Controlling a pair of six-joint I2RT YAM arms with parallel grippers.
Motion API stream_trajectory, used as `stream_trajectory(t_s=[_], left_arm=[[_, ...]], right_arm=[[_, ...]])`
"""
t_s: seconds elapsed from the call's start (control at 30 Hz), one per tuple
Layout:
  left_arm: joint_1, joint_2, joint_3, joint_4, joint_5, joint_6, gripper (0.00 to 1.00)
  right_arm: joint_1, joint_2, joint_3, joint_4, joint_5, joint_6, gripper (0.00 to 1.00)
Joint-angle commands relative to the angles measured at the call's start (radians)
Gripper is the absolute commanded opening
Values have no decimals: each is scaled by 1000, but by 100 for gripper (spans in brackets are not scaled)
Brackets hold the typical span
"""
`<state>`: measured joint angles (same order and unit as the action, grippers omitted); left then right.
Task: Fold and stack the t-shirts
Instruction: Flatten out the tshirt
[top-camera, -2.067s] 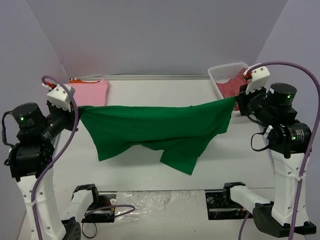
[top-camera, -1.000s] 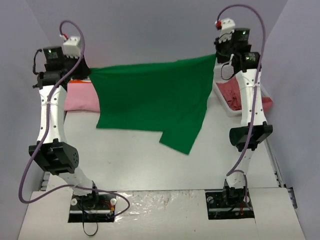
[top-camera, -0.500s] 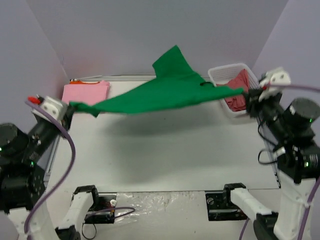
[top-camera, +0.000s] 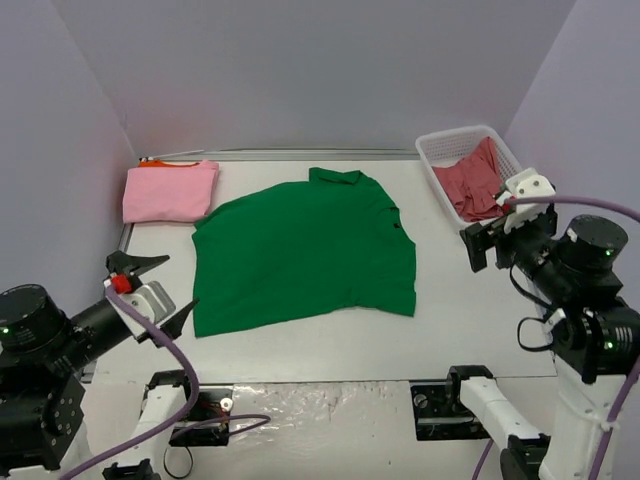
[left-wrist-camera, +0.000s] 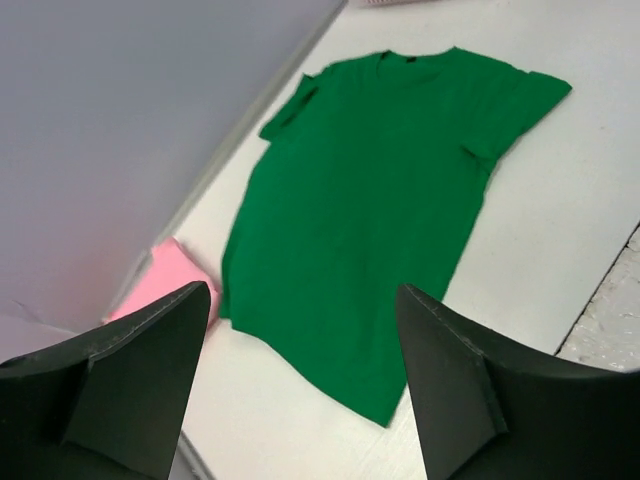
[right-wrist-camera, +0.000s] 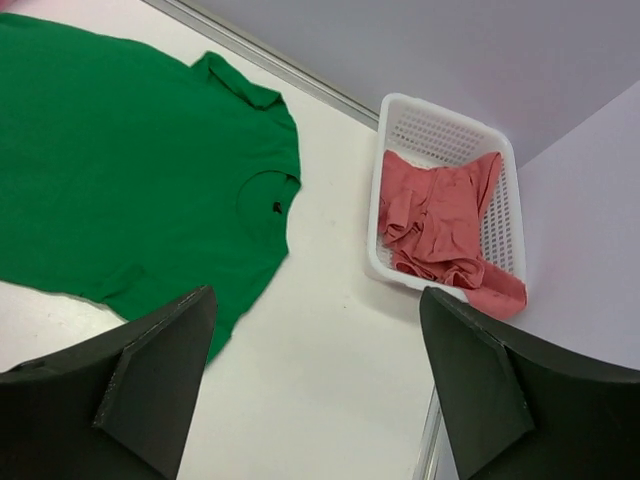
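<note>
**A:** What's nearest?

**B:** The left gripper and right gripper, both with jaws spread and holding nothing, one at either side of the surface.

**A:** And the green t-shirt?

**B:** It lies flat between them, mid-surface, neck to the right and hem to the left, touching neither.

**A:** Further back?

**B:** Far left is a folded pink t-shirt, with an orange t-shirt edge showing behind it. Far right, the coral red t-shirt is crumpled in the white basket.

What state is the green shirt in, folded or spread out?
Spread out: the green t-shirt lies flat on the table, both sleeves and collar visible.
</note>
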<state>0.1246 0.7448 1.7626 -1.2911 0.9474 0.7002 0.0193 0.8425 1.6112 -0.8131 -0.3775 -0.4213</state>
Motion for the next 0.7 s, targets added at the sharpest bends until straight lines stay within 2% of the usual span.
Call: stream_trajectory(t_s=[0.0, 0.03, 0.07, 0.13, 0.2, 0.23, 0.27, 0.3, 0.33, 0.47, 0.57, 0.63, 0.67], left_arm=[[0, 47, -167, 140, -83, -167, 73], [0, 59, -278, 218, -125, -268, 74], [0, 100, -328, 362, -168, -318, 74], [0, 166, -412, 476, -295, -422, 73], [3, 293, -485, 579, -317, -473, 71], [4, 377, -502, 639, -335, -523, 68], [4, 421, -509, 656, -341, -540, 66], [6, 459, -508, 667, -332, -541, 64], [6, 531, -497, 683, -332, -535, 59], [6, 659, -427, 762, -394, -609, 42], [-2, 746, -339, 820, -386, -677, 37], [-11, 813, -295, 805, -384, -688, 34], [-14, 836, -270, 791, -380, -688, 29]], right_arm=[[-5, 130, -40, 113, 38, -1, 79], [-7, 183, -66, 130, 35, -2, 77], [-5, 211, -76, 164, 29, -1, 75], [-5, 303, -89, 192, 0, 6, 74], [-7, 367, -93, 235, -35, 16, 67], [-5, 438, -88, 245, -49, 19, 60], [-2, 475, -64, 265, -60, 29, 34], [1, 516, -42, 267, -79, 35, 15], [14, 602, -18, 267, -78, 29, 2], [68, 812, 116, 270, -23, 19, 0], [131, 1036, 275, 265, 47, 9, 0], [157, 1122, 347, 255, 58, 4, 0], [180, 1164, 386, 252, 78, 9, 0]])
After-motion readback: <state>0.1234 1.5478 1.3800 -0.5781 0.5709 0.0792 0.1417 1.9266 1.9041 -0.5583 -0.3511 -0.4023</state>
